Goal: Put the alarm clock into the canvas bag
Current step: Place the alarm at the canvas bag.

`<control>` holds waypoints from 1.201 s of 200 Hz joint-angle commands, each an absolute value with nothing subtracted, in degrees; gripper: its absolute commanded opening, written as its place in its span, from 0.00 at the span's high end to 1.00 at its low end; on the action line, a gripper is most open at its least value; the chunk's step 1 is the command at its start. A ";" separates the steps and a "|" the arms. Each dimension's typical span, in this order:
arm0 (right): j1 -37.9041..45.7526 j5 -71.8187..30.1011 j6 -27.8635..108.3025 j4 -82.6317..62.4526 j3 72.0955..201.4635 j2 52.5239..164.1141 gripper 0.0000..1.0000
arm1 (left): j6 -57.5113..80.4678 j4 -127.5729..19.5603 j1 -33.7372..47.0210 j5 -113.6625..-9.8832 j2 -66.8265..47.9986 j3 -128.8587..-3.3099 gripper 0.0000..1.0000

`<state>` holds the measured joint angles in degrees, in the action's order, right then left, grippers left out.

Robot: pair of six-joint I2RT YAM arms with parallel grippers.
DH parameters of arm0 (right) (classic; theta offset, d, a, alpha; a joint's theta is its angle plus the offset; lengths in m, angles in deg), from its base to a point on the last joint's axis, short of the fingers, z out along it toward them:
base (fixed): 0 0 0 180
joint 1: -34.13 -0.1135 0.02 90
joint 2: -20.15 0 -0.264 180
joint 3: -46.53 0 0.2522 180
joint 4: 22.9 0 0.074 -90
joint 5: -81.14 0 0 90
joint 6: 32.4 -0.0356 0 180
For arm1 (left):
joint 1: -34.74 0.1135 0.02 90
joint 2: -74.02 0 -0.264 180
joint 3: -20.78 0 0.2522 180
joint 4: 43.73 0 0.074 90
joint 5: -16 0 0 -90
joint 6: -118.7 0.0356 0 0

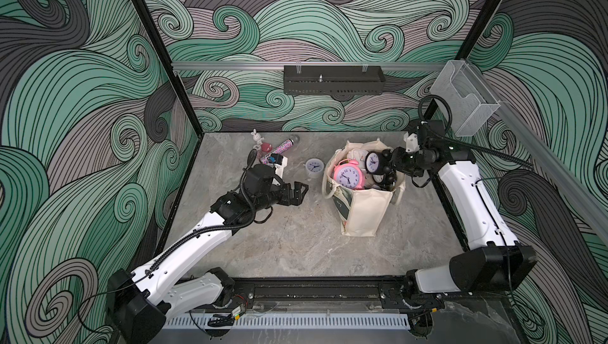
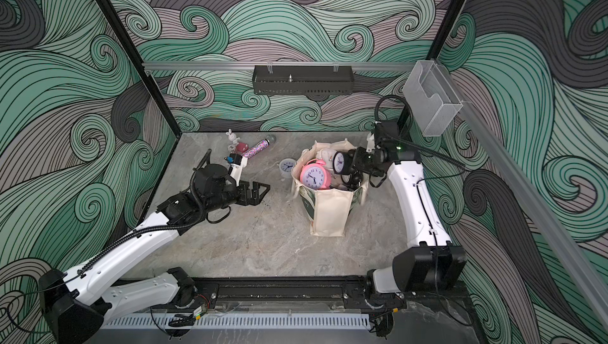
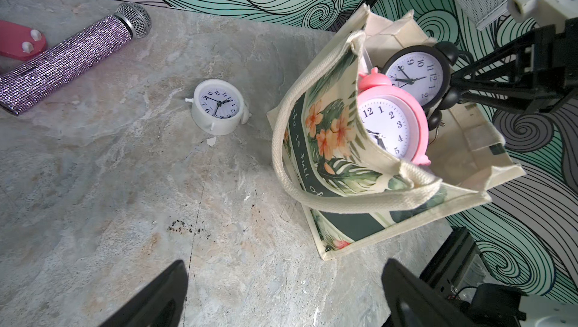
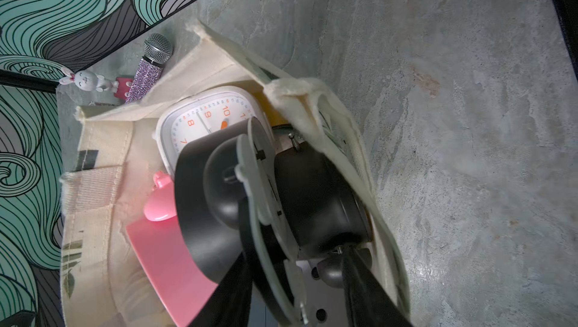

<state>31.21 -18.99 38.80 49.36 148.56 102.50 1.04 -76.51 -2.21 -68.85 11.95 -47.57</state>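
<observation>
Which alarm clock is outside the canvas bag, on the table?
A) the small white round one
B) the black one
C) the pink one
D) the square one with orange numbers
A: the small white round clock sits on the table beside the canvas bag, while the pink clock and the black clock are at the bag's mouth.

At 12 o'clock inside the canvas bag [image 1: 362,214], the black alarm clock [image 1: 373,162] is hiding much of a white square clock [image 1: 354,154]. Whether the right pincer [image 1: 391,165] is gripping it is not showing.
</observation>
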 commanded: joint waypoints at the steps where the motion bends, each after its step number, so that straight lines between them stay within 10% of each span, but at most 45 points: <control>1: 29.03 -14.88 40.22 50.17 149.62 102.55 0.48 | 1.30 -75.89 -2.11 -69.07 11.44 -48.34 0.01; 117: 25.87 -20.75 38.01 45.88 148.29 100.50 0.46 | 2.01 -77.31 -2.09 -70.31 9.61 -48.88 0.01; 240: 25.95 -22.04 33.93 45.48 150.83 98.63 0.99 | 1.33 -77.57 -2.00 -70.31 9.16 -48.70 0.01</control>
